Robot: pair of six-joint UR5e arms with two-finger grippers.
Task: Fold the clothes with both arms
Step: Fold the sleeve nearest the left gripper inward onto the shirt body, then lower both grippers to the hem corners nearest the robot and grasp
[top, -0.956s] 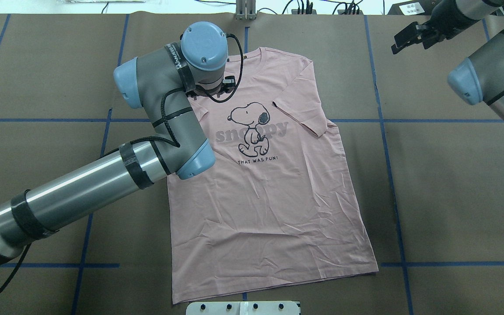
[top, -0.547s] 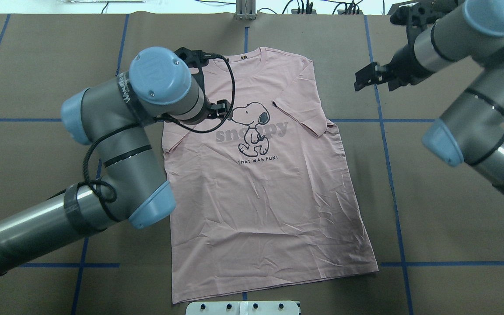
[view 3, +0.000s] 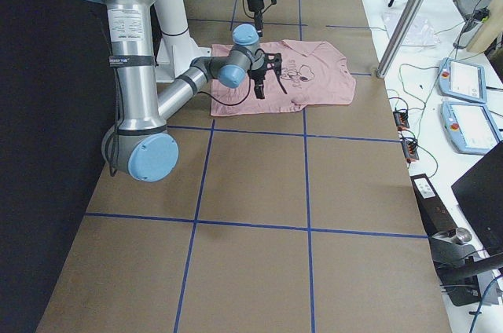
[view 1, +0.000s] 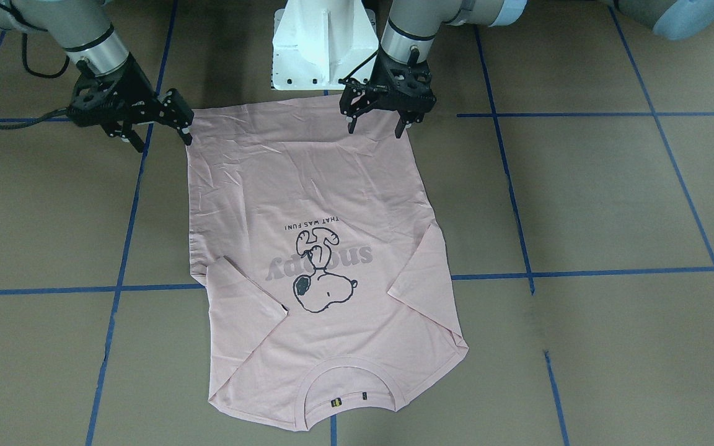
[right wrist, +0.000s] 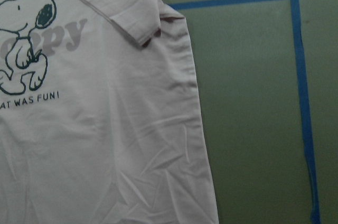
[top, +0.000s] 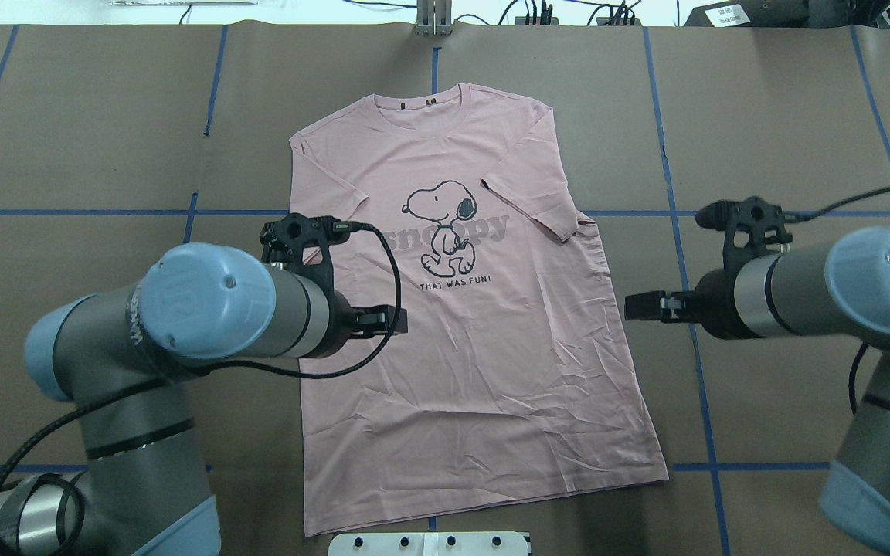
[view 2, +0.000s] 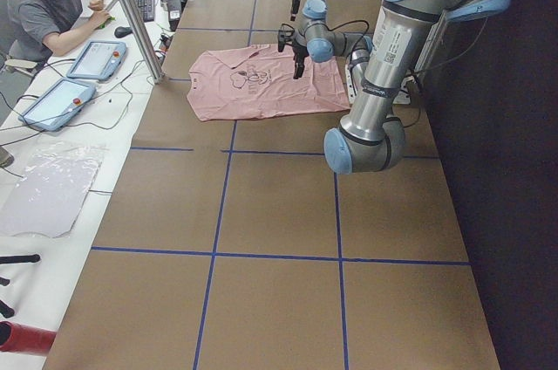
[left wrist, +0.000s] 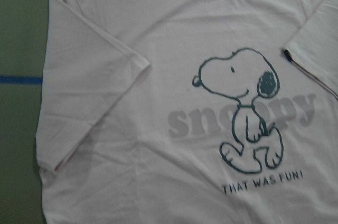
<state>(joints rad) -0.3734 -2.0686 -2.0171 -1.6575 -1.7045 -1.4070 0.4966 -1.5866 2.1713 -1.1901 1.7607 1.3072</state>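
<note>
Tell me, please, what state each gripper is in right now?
Left gripper: open, holding nothing.
Right gripper: open, holding nothing.

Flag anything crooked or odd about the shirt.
The T-shirt lies skewed to the blue tape grid: its hem slants. Both sleeves are folded in over the chest, and the lower fabric is wrinkled.

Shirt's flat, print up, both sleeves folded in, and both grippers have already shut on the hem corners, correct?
Not quite. The T-shirt does lie flat, print up, with both sleeves folded in, but neither gripper is shut on it. The exterior front-facing view shows the left gripper and the right gripper both open by the hem corners, and the hem lies flat and ungripped.
</note>
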